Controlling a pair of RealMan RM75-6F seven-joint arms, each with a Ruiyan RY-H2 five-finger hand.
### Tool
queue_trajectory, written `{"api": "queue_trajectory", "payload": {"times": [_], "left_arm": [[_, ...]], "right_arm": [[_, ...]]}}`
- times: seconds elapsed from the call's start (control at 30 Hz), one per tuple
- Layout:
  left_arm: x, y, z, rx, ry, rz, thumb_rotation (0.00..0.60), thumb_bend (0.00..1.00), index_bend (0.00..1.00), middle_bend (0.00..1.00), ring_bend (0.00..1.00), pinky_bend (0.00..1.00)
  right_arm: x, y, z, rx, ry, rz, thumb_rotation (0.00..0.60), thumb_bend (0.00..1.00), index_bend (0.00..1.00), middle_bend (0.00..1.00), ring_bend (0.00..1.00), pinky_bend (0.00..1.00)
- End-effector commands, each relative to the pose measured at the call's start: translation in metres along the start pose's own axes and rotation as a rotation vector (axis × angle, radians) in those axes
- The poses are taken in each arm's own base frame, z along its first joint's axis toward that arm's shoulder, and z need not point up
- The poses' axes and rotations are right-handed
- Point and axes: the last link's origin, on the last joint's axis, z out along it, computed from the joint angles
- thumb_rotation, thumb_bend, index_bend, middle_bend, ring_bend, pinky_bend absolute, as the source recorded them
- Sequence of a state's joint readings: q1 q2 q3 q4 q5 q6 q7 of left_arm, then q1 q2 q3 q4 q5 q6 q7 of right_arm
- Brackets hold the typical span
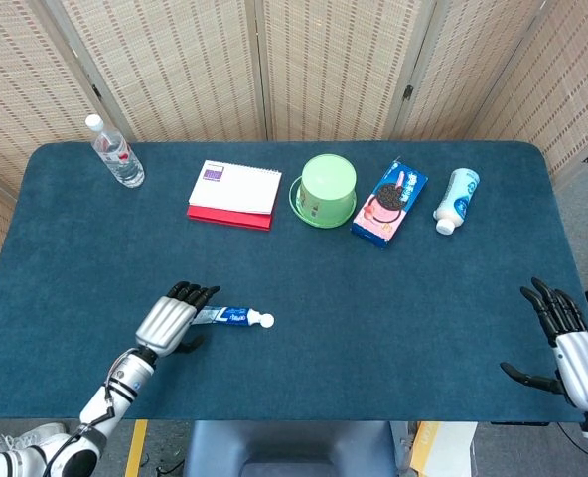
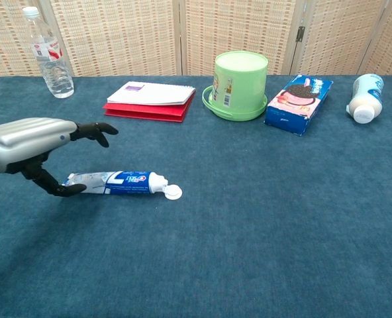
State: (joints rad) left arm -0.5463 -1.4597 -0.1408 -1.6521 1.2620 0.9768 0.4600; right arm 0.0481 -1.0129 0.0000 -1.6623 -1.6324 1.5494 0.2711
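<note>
Here the toothpaste tube [image 1: 224,316] lies flat on the blue table [image 1: 373,328], well in front of the red-backed notepad [image 1: 234,193]. Its long axis runs left to right, the white cap [image 2: 173,193] pointing right. Its blue label carries white lettering too small to read.

The left hand [image 1: 170,320] is at the tube's crimped end, fingers spread above it and the thumb low beside it, gripping nothing. The right hand [image 1: 570,348] sits open, fingers apart, far to the tube's right at the table's edge.

Behind the tube stand a water bottle [image 1: 115,152], an upturned green bucket [image 1: 327,189], a cookie box [image 1: 390,202] and a white bottle [image 1: 456,200] on its side.
</note>
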Motion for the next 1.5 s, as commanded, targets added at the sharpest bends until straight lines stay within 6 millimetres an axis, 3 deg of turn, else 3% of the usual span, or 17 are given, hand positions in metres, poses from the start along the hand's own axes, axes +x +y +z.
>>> {"api": "queue_trajectory", "payload": {"times": [0.03,0.5,1.07,1.37,1.5], "left_arm": [[-0.007,0.007,0.012,0.003,-0.007,0.013,0.600,0.35,0.15,0.20,0.16,0.14],[-0.030,-0.002,0.032,0.064,-0.032,0.048,0.600,0.35,0.31,0.32,0.27,0.20],[-0.032,-0.001,0.044,0.060,-0.021,-0.007,0.600,0.35,0.42,0.41,0.35,0.24],[-0.035,-0.006,0.052,0.058,-0.007,-0.012,0.600,0.44,0.59,0.63,0.55,0.36],[-0.033,-0.011,0.049,0.029,0.003,-0.014,0.600,0.47,0.66,0.69,0.62,0.45]], "right_arm": [[0.000,0.001,0.000,-0.003,-0.002,0.001,0.577,0.00,0.00,0.00,0.00,0.00],[-0.001,0.004,0.000,-0.016,-0.009,0.003,0.576,0.00,0.00,0.00,0.00,0.00],[-0.002,0.006,0.000,-0.024,-0.012,0.003,0.577,0.00,0.00,0.00,0.00,0.00],[-0.002,0.006,0.000,-0.025,-0.006,0.002,0.578,0.00,0.00,0.00,0.00,0.00],[-0.001,0.004,0.000,-0.017,-0.005,0.004,0.578,0.00,0.00,0.00,0.00,0.00]]}}
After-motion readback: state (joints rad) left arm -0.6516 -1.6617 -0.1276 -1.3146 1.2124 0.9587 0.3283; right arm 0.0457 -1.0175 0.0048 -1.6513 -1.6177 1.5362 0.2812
